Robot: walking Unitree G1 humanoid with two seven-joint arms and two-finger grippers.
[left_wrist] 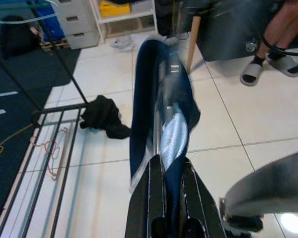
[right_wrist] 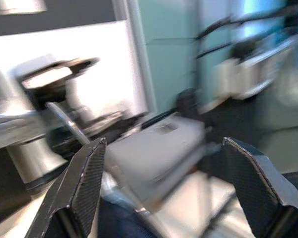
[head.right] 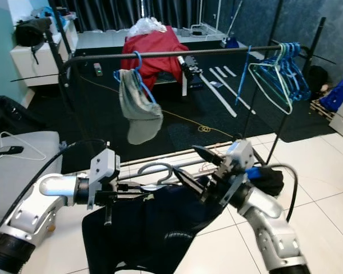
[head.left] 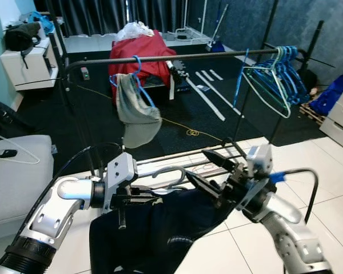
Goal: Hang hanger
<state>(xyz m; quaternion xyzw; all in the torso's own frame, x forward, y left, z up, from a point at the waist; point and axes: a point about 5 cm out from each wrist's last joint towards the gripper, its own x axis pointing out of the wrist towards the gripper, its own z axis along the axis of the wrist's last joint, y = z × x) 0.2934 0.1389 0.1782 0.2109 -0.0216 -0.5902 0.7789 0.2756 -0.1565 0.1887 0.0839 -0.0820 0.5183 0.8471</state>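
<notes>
Navy garment (left_wrist: 154, 124) in left hand (left_wrist: 170, 198)

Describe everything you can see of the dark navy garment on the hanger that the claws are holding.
The dark navy cloth garment hangs in loose folds from a silver metal hanger whose hook rises above it. The left claw is shut on garment and hanger together; the left wrist view shows a paler blue patch on the cloth just past the fingers. The right claw is open at its upper right edge. It hangs above the white tiled floor.

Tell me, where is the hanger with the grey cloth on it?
The blue hanger with the grey cloth hangs on the black rail toward its left end, in front of the red-covered heap and far from the bunch of empty hangers.
</notes>
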